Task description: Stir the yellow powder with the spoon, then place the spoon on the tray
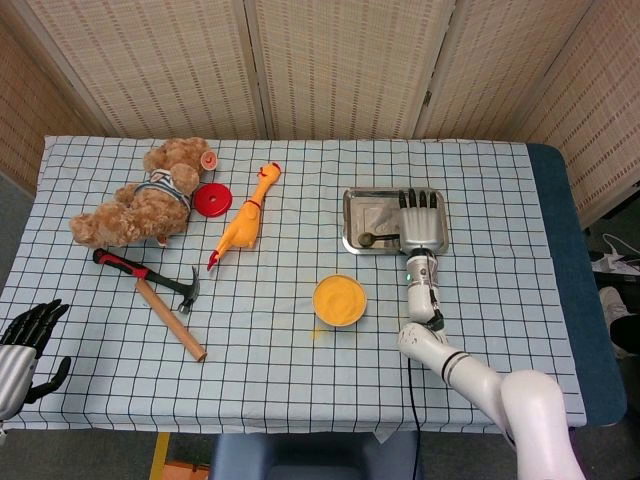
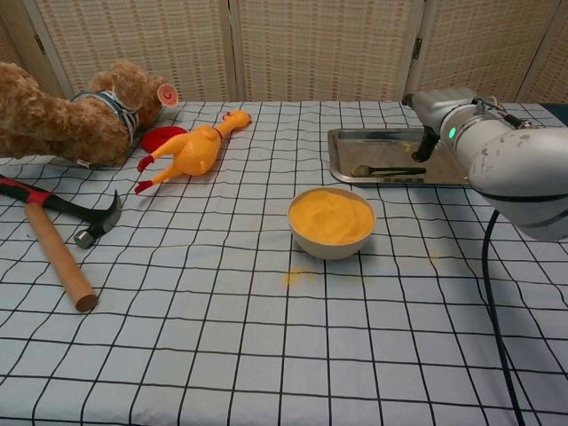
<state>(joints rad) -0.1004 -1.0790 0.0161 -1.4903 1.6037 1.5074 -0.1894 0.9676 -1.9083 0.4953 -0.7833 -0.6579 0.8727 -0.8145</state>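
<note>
One spoon flat in one tray, your right hand above it, fingers released, one powder bowl, left hand open at table's near-left corner.

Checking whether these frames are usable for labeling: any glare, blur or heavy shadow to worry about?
Head view: even light, sharp, only a soft sheen on the tray. Chest view: spoon clear in the tray, but the near right arm looms large and soft-edged; right hand casts little shadow.
</note>
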